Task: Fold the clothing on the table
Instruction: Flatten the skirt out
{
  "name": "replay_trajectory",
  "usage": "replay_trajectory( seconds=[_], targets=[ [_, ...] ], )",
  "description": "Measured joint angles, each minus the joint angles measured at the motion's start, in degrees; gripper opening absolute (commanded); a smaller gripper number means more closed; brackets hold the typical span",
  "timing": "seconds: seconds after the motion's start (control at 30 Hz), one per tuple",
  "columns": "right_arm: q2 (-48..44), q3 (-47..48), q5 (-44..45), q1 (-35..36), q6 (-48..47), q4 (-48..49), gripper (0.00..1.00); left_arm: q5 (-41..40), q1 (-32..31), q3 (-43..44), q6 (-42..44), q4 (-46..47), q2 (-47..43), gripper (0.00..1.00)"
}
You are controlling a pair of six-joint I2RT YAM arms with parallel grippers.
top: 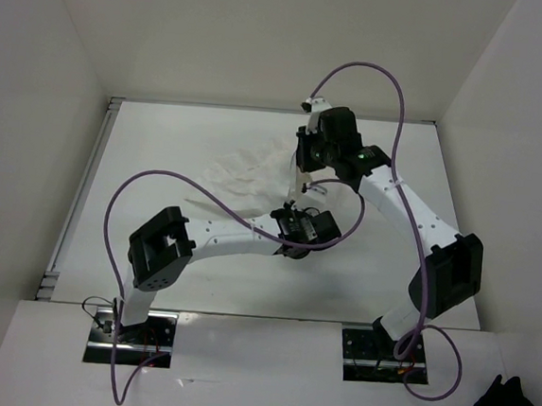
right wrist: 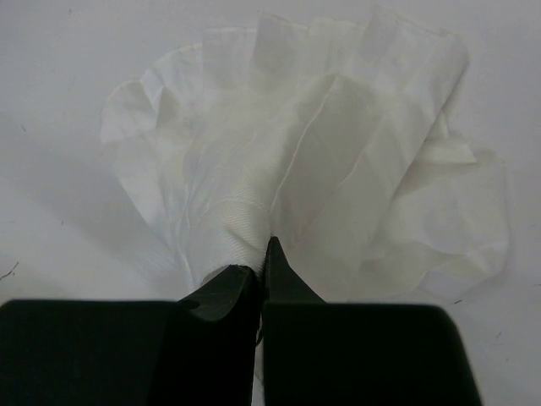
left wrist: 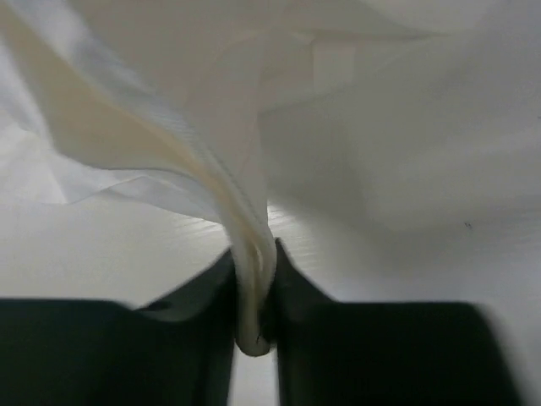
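Two pinches on the clothing — left gripper clamps a thick fold, right gripper clamps bunched fabric; spread them evenly, keeping tension.

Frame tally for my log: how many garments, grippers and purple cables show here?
White garments: 1, the clothing
Grippers: 2, left gripper and right gripper, each pinching the clothing
Purple cables: 2, left cable and right cable
Total: 5
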Motion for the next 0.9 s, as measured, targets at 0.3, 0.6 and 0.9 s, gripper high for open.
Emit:
replay_trajectory(
  seconds=[0.3, 0.6, 0.9],
  targets=[
    [-4.5, -6.9, 4.4, 0.0, -10.4, 0.2, 0.00, -4.6, 0.0, -4.5, -7.5, -10.0, -7.4, 0.00],
    [-11.9, -15.7, 2.6, -0.3, -23.5, -6.2, 0.00, -4.7, 0.0, -8.0, -8.9, -13.9, -27.5, 0.00],
    [-12.9, -16.6, -6.6, -2.3, -26.3, -10.4, 0.00, -3.8, 3.2, -9.6, -3.5, -12.7, -28.1, 0.00]
  ],
)
